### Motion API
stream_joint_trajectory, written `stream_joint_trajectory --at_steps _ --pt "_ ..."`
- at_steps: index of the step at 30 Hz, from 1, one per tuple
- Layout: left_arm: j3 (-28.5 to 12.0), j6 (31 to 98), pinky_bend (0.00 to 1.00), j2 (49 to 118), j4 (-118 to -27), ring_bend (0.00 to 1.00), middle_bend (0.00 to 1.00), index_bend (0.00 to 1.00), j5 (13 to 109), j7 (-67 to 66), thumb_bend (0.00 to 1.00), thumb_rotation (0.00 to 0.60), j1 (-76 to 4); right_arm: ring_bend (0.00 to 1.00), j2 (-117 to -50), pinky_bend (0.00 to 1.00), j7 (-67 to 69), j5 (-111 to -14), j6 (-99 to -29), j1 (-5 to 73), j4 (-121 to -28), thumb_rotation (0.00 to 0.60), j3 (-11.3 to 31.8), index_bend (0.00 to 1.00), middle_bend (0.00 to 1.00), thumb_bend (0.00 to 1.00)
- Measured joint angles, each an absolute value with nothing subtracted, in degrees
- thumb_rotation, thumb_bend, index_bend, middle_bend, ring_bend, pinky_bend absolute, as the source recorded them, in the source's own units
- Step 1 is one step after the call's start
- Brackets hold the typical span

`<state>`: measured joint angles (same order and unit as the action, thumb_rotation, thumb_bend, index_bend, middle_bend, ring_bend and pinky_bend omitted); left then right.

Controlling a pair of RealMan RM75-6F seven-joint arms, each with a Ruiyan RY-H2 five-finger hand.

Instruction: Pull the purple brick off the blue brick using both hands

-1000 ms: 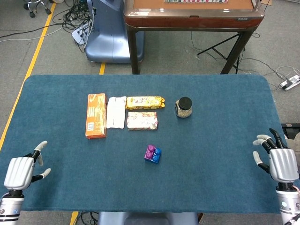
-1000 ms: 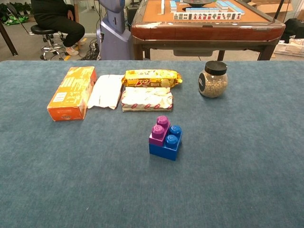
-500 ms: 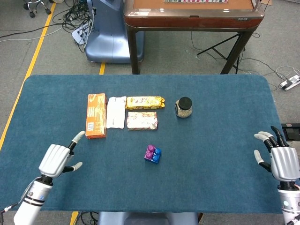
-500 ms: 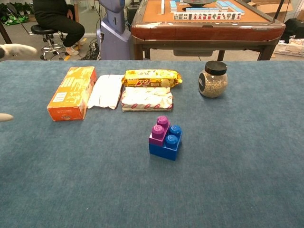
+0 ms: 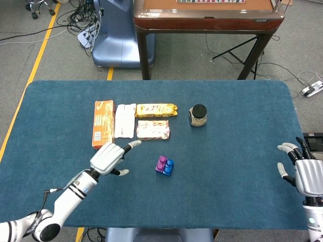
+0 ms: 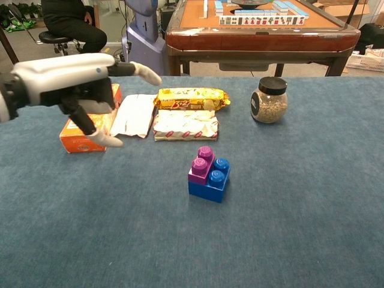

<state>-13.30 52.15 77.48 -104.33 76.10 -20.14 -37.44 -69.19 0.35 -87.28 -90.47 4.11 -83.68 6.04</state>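
Purple brick (image 5: pixel 161 164) sits on blue brick (image 5: pixel 168 167); left robot hand (image 5: pixel 107 157) and right robot hand (image 5: pixel 304 173) spread, empty.

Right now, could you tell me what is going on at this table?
The robot is setting up to pull the purple brick off the blue brick; the two are joined and untouched. Its left hand hovers open, fingers spread, to the left of the bricks. The right hand waits open near the table's right edge. Snack packs and a jar sit behind.
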Motion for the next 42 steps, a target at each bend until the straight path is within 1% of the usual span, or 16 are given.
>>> stream_joint_trajectory --at_steps 9,17,25,29,36,42 --pt "-13.8 46.7 1.00 83.5 -101.1 0.91 1.00 0.22 65.9 -28.4 0.03 0.600 -45.5 0.31 -68.3 0.52 0.9 -87.7 -91.0 3.8 -83.9 0.600 6.0 0.32 0.31 0.32" --pt "-13.9 45.1 1.00 88.3 -97.5 0.92 1.00 0.23 56.5 -34.7 0.03 0.600 -52.8 0.31 -69.0 0.52 2.2 -87.0 -89.9 4.0 -82.2 0.600 5.9 0.32 0.31 0.32" --pt "-13.8 44.3 1.00 88.7 -97.4 0.92 1.00 0.23 45.1 -38.5 0.03 0.600 -58.4 0.31 -69.7 0.52 3.8 -87.0 -89.5 4.3 -80.6 0.600 6.0 0.32 0.31 0.32" --pt "-13.1 44.6 1.00 88.8 -97.7 0.92 1.00 0.24 39.3 -40.6 0.03 0.600 -62.8 0.31 -69.9 0.52 4.3 -87.1 -89.6 4.3 -80.2 0.600 6.0 0.32 0.31 0.32" --pt "-11.3 45.7 1.00 90.2 -96.5 0.94 1.00 0.23 34.2 -42.0 0.03 0.600 -67.1 0.31 -70.0 0.52 5.3 -86.4 -89.0 4.3 -79.3 0.600 6.0 0.32 0.31 0.32" --pt "-10.4 46.5 1.00 91.2 -94.8 0.94 1.00 0.23 30.9 -41.9 0.03 0.600 -69.3 0.31 -70.2 0.52 5.6 -86.2 -88.6 4.3 -78.8 0.600 5.9 0.32 0.31 0.32"
